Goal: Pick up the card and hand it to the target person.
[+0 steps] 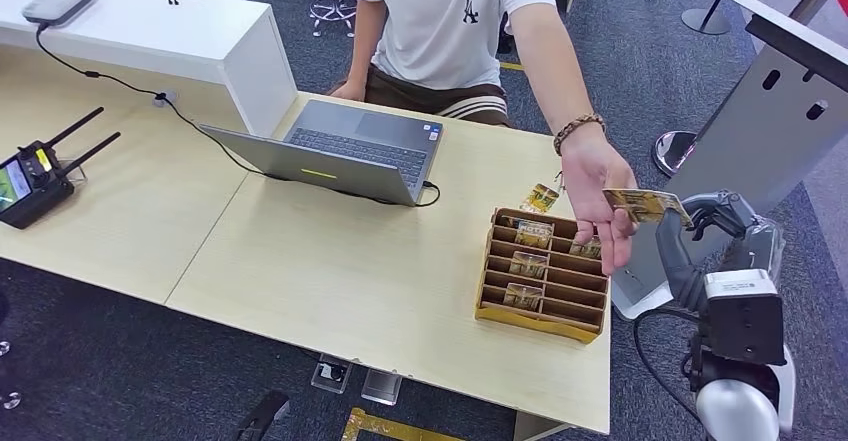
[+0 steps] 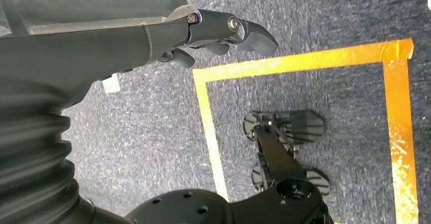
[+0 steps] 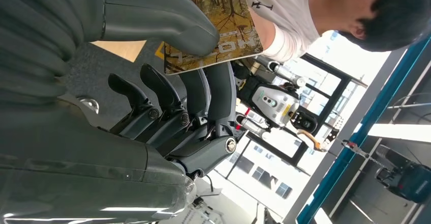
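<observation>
Beside tray, right hand pinches card; person's hand is behind its far end.

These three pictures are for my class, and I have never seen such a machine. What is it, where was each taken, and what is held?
It is a humanoid robot with two arms. The head view looks down on a pale wooden table bearing a grey laptop and a brown slotted card box. The right hand pinches a yellow-brown printed card, which a person's hand also touches. The right wrist view shows that card close up. The left wrist view shows the left hand holding nothing, above carpet.
</observation>
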Motion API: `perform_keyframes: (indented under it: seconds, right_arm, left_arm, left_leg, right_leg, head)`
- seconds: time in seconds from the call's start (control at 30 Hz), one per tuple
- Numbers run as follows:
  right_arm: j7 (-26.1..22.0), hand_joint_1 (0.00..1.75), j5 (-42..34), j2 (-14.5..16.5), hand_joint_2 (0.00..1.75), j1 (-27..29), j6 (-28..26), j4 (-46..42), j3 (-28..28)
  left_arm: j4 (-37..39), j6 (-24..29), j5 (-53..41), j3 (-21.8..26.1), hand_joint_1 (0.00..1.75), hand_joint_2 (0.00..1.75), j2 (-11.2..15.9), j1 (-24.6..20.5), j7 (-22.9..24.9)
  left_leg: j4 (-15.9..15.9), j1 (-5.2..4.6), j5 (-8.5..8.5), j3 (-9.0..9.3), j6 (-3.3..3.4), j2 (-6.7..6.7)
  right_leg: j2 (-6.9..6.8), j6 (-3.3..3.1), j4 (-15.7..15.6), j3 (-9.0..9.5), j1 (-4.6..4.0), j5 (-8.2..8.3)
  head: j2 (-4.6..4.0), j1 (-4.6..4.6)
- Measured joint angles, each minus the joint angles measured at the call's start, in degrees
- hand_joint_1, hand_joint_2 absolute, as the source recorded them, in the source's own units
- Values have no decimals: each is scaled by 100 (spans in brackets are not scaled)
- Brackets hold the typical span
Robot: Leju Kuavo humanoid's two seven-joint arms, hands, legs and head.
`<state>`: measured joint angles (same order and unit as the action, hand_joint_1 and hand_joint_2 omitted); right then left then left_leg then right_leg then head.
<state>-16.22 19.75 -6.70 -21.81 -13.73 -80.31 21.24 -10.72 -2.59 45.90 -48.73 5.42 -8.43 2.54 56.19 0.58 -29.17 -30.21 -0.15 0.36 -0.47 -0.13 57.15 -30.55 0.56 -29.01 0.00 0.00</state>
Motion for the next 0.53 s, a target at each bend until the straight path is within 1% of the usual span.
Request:
perform_keyframes:
  seconds: [0.1, 0.13, 0.17, 0.2, 0.23, 0.27, 0.3, 0.33, 0.47, 0.53]
  right_arm:
    - [11, 161, -17, 0, 175, 18, 13, -2, 7]
    - [20, 154, -27, -4, 175, 28, 25, -11, 4]
    - [27, 142, -36, -7, 175, 38, 40, -20, 0]
    - [36, 111, -47, -11, 175, 49, 58, -31, -4]
    - [47, 71, -58, -13, 175, 63, 76, -45, -12]
    - [54, 37, -66, -13, 175, 75, 88, -58, -20]
    - [60, 9, -74, -13, 175, 85, 97, -69, -28]
    - [68, 0, -86, -11, 175, 96, 107, -82, -37]
    - [87, 0, -270, 26, 175, 115, 202, -98, -93]
    - [74, 0, -466, 41, 175, 136, 300, -111, -140]
  left_arm:
    - [10, -70, 33, 13, 0, 175, 33, 19, 37]
    - [12, -90, 43, 13, 0, 175, 42, 24, 41]
    - [14, -102, 46, 8, 0, 175, 49, 28, 46]
    - [14, -114, 54, 7, 0, 175, 57, 31, 42]
    - [11, -132, 79, 22, 0, 175, 61, 34, 19]
    - [10, -143, 97, 34, 0, 175, 63, 35, 4]
    - [7, -153, 124, 57, 0, 175, 64, 36, -19]
    - [11, -164, 164, 90, 0, 175, 59, 36, -20]
    - [32, -40, 186, 92, 0, 0, 39, 28, 20]
    - [23, 34, 155, 59, 0, 0, 35, 26, -16]
  left_leg:
    - [-1, 1, 1, 0, 0, -2]
    - [0, 1, 0, 0, 0, -4]
    - [0, 1, 0, 0, 0, -7]
    - [-2, 1, 1, 0, 1, -6]
    - [-1, 1, 1, -1, 1, -7]
    - [-1, 1, 0, -2, 1, -7]
    - [0, 1, 0, -2, 1, -9]
    - [3, 1, -2, -3, 1, -12]
    - [2, 1, 2, -6, 1, -13]
    - [2, 1, 2, -7, 0, -13]
  right_leg:
    - [-2, 0, 0, 1, -1, 0]
    - [-4, 0, 1, 2, -1, -2]
    - [-6, 0, 0, 3, -1, -2]
    - [-4, 0, -1, 2, -1, -1]
    - [-5, 0, -1, 2, -1, -1]
    - [-6, 1, -1, 2, -1, -1]
    - [-8, 1, 0, 2, -1, -2]
    - [-12, 1, 2, 3, -1, -5]
    - [-11, 0, 3, -1, -1, -2]
    - [-12, 0, 3, -2, -1, -2]
  head:
    - [0, 0]
    - [0, 0]
    - [0, 0]
    - [0, 0]
    - [0, 0]
    - [0, 0]
    - [0, 0]
    - [0, 0]
    - [0, 0]
    - [0, 0]
